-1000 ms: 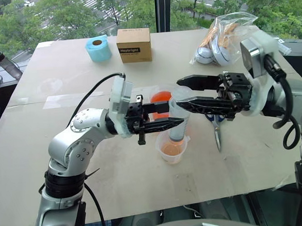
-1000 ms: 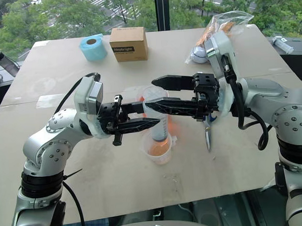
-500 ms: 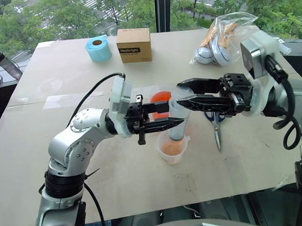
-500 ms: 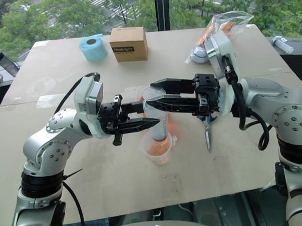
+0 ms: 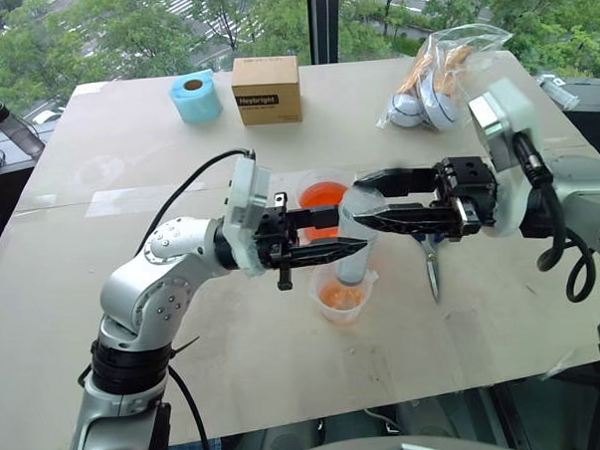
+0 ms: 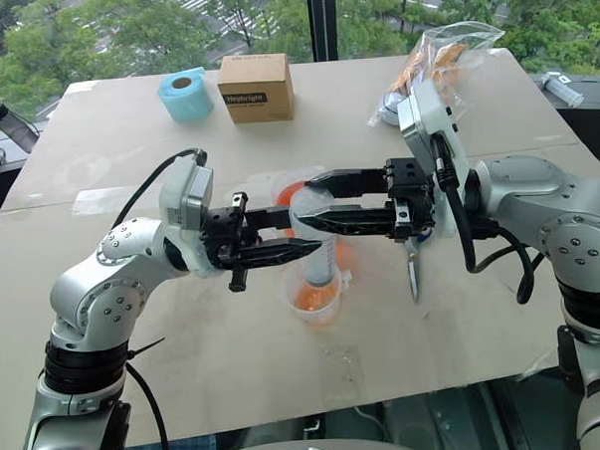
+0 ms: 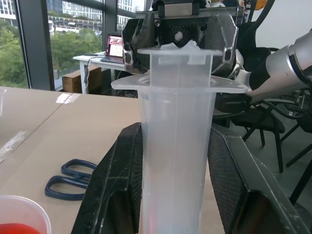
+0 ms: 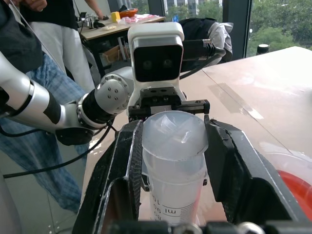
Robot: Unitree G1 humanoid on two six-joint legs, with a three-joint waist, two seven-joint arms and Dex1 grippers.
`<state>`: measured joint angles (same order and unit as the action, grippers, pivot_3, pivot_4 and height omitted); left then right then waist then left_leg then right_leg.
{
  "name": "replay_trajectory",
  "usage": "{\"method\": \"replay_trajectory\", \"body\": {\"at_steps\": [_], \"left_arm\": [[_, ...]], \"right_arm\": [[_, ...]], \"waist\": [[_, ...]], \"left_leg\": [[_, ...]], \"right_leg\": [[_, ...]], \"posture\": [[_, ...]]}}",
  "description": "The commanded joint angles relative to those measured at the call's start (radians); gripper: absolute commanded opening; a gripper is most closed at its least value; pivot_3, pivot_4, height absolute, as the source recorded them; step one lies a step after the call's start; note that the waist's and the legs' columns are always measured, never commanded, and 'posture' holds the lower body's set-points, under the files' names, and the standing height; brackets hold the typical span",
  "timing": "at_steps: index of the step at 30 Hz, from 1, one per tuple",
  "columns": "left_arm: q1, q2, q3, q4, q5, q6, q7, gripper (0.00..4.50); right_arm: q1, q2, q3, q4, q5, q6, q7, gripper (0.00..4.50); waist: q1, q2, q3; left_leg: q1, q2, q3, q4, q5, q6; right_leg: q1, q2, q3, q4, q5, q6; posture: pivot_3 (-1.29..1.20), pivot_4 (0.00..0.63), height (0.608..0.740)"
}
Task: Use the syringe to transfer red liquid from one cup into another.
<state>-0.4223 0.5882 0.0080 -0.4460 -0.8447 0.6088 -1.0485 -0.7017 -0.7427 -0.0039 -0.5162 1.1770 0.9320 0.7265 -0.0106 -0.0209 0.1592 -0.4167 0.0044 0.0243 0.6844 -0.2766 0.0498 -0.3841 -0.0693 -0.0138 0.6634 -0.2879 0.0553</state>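
Left gripper (image 5: 353, 246) clamped on the barrel of the syringe (image 5: 355, 245), held upright above the shorter cup (image 5: 342, 300) near the middle of the table (image 5: 128, 173), toward its front edge. Right gripper (image 5: 364, 198) reaching in level from the opposite side, fingers (image 8: 120, 165) gripping the syringe's upper end. Just behind, the taller cup (image 5: 324, 195) with red liquid (image 5: 323, 195); blue-handled scissors (image 5: 430, 254) flat on the table under the right arm.
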Motion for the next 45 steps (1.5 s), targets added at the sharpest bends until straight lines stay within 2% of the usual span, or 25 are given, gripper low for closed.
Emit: {"method": "replay_trajectory", "body": {"at_steps": [1,15,21,22,27,33,38,45], "left_arm": [[-0.02,-0.008,0.043,-0.026,-0.041,-0.027,-0.004,1.36],[-0.033,-0.017,0.038,-0.015,-0.03,-0.035,-0.009,1.36],[-0.031,-0.021,0.04,-0.016,-0.022,-0.036,-0.014,1.36],[-0.03,-0.021,0.04,-0.017,-0.02,-0.036,-0.015,1.36],[-0.028,-0.016,0.045,-0.021,-0.022,-0.034,-0.013,1.36],[-0.05,0.002,0.068,-0.033,-0.054,-0.011,0.005,1.36],[-0.1,0.026,0.115,-0.053,-0.132,0.056,0.096,1.36],[-0.22,0.188,0.248,0.005,-0.227,0.228,0.271,1.36]], "right_arm": [[0.028,-0.032,0.033,-0.03,-0.044,0.031,0.014,1.42],[0.037,-0.037,0.033,-0.03,-0.06,0.037,0.044,1.42],[0.029,-0.032,0.018,-0.019,-0.018,0.052,0.059,1.42],[0.026,-0.029,0.012,-0.014,-0.007,0.054,0.058,2.44],[0.008,0.009,-0.056,0.03,0.045,0.044,0.014,4.42],[-0.043,0.013,-0.172,0.131,0.197,0.051,-0.031,4.42],[-0.058,0.015,-0.26,0.212,0.267,0.037,-0.062,4.42],[-0.005,-0.017,-0.312,0.265,0.216,0.02,-0.073,4.42]], "waist": [[0.0,0.0,0.0],[0.0,0.0,0.0],[0.0,0.0,0.0],[0.0,0.0,0.0],[0.0,0.0,0.0],[0.0,0.0,0.0],[0.001,0.0,0.0],[-0.001,0.0,0.0]], "left_leg": [[0.0,0.0,0.0,0.0,0.0,0.0],[0.0,0.0,0.0,0.0,0.0,0.0],[0.0,0.0,0.0,0.0,0.0,0.0],[0.0,0.0,0.0,0.0,0.0,0.0],[0.0,0.0,0.0,0.0,0.0,0.0],[0.0,0.0,0.0,0.0,0.0,0.0],[0.0,0.0,-0.001,0.0,0.0,0.0],[0.0,0.0,-0.001,0.0,0.0,0.0]], "right_leg": [[0.0,0.0,0.0,0.0,0.0,0.0],[0.0,0.0,0.0,0.0,0.0,0.0],[0.0,0.0,0.0,0.0,0.0,0.0],[0.0,0.0,0.0,0.0,0.0,0.0],[0.0,0.0,0.0,0.0,0.0,0.0],[0.001,0.0,0.0,0.0,0.0,0.0],[0.001,0.0,-0.001,0.0,0.0,0.0],[0.002,0.0,-0.001,0.0,0.0,0.0]], "posture": [[0.0,0.15,0.74],[0.0,0.15,0.74],[0.0,0.15,0.74],[0.0,0.15,0.74],[0.0,0.15,0.74],[0.0,0.15,0.74],[0.0,0.15,0.74],[0.0,0.15,0.74]]}}
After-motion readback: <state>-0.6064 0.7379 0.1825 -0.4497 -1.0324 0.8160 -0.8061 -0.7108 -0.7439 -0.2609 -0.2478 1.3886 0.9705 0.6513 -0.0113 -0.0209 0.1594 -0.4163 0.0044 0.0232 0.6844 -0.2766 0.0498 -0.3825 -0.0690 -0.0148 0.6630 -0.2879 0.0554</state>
